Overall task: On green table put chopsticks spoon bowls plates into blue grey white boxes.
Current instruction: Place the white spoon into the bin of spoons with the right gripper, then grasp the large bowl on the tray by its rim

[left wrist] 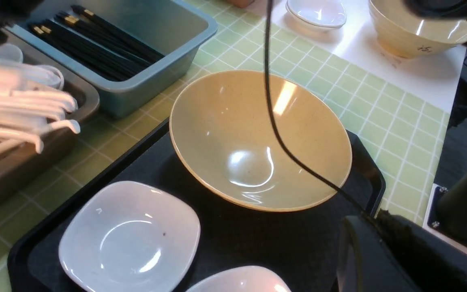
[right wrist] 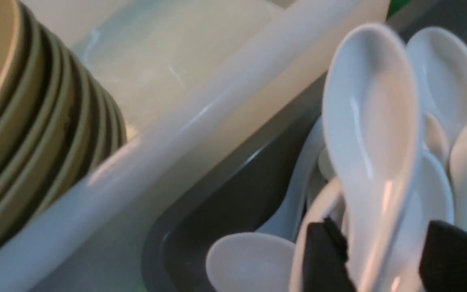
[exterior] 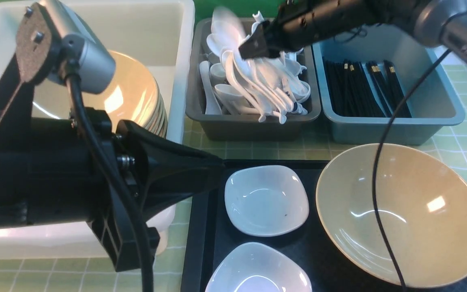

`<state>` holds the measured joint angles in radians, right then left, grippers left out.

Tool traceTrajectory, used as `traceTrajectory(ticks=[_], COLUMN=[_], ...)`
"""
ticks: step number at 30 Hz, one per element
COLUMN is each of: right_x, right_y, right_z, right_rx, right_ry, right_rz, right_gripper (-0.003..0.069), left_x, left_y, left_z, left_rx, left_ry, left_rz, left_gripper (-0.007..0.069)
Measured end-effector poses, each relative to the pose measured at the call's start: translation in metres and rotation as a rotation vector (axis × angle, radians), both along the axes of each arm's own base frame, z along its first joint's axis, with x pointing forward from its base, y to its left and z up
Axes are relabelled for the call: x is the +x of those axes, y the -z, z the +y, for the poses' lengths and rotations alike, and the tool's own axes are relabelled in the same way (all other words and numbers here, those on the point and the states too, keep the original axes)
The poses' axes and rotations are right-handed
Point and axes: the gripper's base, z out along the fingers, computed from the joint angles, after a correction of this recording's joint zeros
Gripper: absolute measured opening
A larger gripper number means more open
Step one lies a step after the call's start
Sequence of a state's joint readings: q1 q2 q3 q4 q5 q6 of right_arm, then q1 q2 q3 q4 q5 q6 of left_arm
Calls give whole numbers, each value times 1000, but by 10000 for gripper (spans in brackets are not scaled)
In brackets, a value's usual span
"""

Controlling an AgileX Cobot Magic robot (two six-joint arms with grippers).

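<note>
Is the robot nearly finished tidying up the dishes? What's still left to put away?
Mostly done. A stack of bowls sits in the white box, the chopsticks lie in the blue box, and many spoons fill the grey box. In hand: one spoon between the right gripper's parted jaws, over the grey box. Still left on the black tray: one bowl and two plates.

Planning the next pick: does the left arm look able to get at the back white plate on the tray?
Probably yes: the shut left claw points at that plate, and nothing lies between them.
</note>
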<state>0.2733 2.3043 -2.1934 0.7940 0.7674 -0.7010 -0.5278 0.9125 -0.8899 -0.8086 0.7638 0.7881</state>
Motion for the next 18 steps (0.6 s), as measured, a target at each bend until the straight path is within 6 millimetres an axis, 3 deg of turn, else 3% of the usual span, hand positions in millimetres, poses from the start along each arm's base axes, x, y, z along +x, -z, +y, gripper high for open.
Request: traceTrajectory(ticks=[2,4,9,12,16,18], right_x=[-1,-4,-28,-64,-114,-132], right_y=[-2,-10,-50,-97,-155,-163], right_z=[-1,-4,-19,-37,-51,-55], right_rx=[-18,-34,-63,-112,-128,-128], right_ry=[-5,-21,-105,-199,-200,-188], right_rz=[-7,-12,-3,-2,-101,-90], right_gripper=[466,515,553,558,559,559], left_x=[1,2,7,10,16,20], left_y=[1,2,5,10,22,27], left_z=[1,2,7,10,5,2], left_rx=[5,13,38,72,117,129], left_ry=[-17,-43,-136,-194,-194,-189], left_rz=[14,28,60,106,211,254], left_gripper=[-1,0,3,7,20,20])
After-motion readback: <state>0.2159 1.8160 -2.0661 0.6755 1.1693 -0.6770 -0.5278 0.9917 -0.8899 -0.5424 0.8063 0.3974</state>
